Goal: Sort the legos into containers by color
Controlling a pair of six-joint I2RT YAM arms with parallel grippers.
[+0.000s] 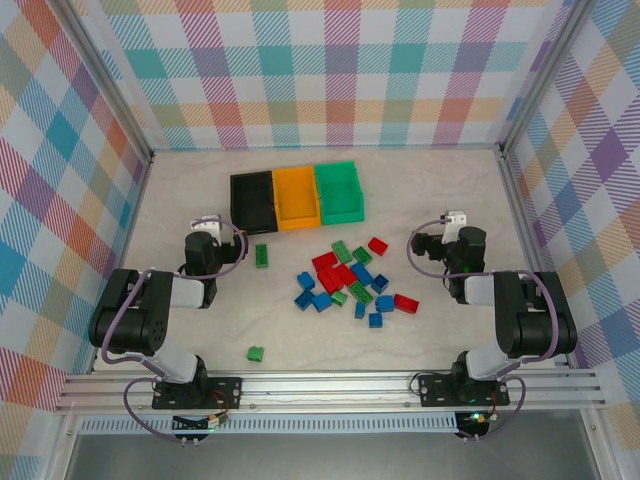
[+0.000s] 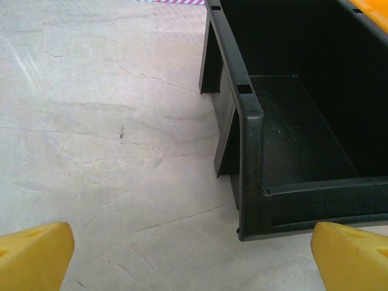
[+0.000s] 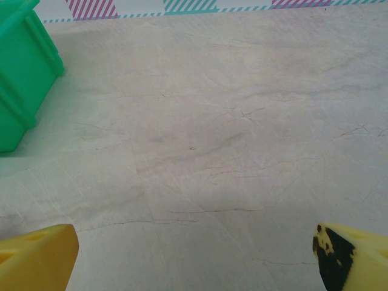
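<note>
Three open-topped rectangular containers stand touching in a row at the far middle of the pale marbled desk (image 1: pixel 450 330): a black plastic bin (image 1: pixel 252 200), an orange plastic bin (image 1: pixel 296 196) and a green plastic bin (image 1: pixel 340 191). They are probably placed there so either arm can reach them. The small studded red, green and blue plastic bricks (image 1: pixel 350 280) lie loose just in front, between the arms, and two green stray bricks sit nearer the left arm. None looks sorted yet.

The left gripper (image 1: pixel 205 228) and right gripper (image 1: pixel 455 222) flank the scatter. Both are released and empty, jaws spread wide, seemingly ready for a first pick.

The overhead view gives this layout. The left wrist view adds the black bin's bare floor, close ahead. The right wrist view adds the green bin's corner beside bare desk.
</note>
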